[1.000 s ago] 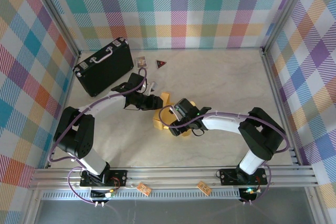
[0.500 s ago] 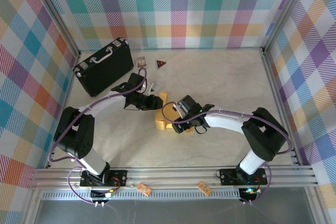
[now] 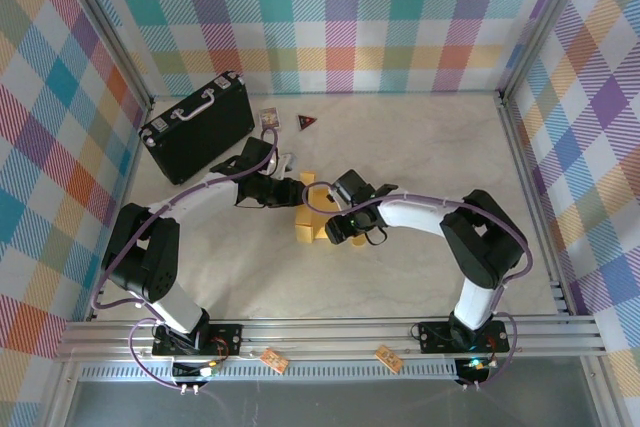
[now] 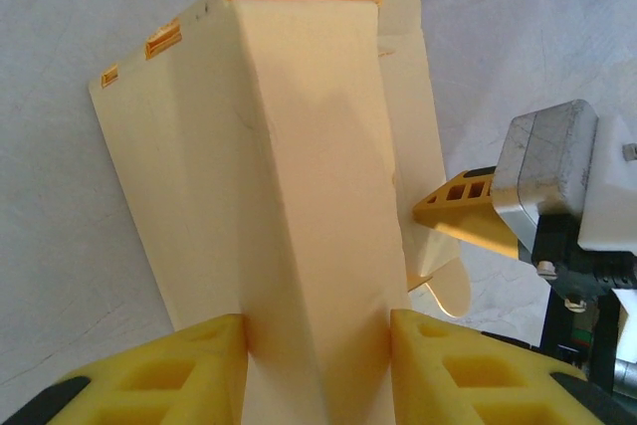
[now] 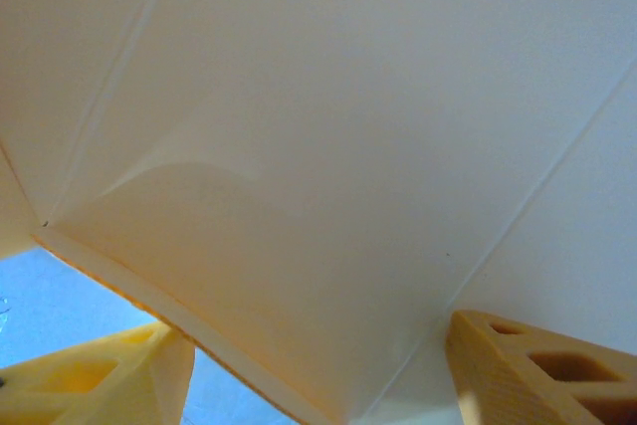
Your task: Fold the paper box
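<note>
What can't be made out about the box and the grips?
- Top view: the left gripper and right gripper cover most of the paper box; its flaps are hidden.
- Right wrist view: cardboard too close; whether that gripper pinches it cannot be told.
- Left wrist view: the frame edge cuts off the clamped panel's lower end.
- Top view: the small card near the black case is too small to read.

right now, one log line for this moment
stage: paper box partly folded | left gripper: shut on it | right gripper: open, against its flap
</note>
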Available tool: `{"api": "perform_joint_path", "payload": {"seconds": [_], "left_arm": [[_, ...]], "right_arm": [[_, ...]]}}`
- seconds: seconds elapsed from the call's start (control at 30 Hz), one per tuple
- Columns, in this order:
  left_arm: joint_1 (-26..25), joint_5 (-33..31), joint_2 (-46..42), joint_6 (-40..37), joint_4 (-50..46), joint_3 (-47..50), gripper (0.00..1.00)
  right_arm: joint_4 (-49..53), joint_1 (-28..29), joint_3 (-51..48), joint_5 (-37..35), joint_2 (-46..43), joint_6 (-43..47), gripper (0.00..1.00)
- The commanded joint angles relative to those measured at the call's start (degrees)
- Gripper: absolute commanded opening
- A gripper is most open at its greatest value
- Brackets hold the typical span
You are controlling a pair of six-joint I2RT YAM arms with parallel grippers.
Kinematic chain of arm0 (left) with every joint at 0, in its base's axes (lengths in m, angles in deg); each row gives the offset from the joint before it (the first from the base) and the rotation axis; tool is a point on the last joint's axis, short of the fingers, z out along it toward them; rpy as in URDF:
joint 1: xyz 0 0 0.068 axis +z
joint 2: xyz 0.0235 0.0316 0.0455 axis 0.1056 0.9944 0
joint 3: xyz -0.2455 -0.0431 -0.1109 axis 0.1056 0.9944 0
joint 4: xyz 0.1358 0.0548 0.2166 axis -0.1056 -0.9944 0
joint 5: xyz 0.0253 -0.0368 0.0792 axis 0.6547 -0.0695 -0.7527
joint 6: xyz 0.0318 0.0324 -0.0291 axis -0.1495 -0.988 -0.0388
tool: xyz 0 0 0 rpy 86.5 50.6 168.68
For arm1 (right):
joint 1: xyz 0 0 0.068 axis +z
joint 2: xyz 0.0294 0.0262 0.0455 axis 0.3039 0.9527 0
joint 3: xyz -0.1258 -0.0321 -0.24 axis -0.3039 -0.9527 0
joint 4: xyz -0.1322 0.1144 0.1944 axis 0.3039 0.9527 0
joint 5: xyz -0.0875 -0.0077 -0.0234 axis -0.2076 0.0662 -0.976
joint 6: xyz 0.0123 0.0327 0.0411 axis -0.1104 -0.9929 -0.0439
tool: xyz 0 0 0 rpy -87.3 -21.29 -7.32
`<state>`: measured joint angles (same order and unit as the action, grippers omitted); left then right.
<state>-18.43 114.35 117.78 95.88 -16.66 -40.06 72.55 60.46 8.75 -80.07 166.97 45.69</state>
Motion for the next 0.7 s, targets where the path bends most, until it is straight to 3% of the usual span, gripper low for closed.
{"api": "perform_joint_path", "payload": {"seconds": [0.0,0.33,0.5,0.67], "left_arm": [[-0.38,0.16,2.34,-1.52,-8.45,1.36,0.4],[-0.36,0.19,2.39,-1.57,-8.45,1.39,0.4],[-0.37,0.09,2.5,-1.67,-8.45,1.4,0.39],[-0.34,0.05,2.41,-1.61,-8.61,1.24,0.39]], "right_arm": [[2.74,-1.44,0.81,-7.35,6.08,-4.06,0.67],[4.6,-1.44,2.36,-9.0,9.73,-5.3,0.6],[0.23,-1.44,-0.6,-3.68,1.82,-4.33,0.6],[2.22,-1.45,-0.91,-2.2,-6.57,-2.76,0.62]]}}
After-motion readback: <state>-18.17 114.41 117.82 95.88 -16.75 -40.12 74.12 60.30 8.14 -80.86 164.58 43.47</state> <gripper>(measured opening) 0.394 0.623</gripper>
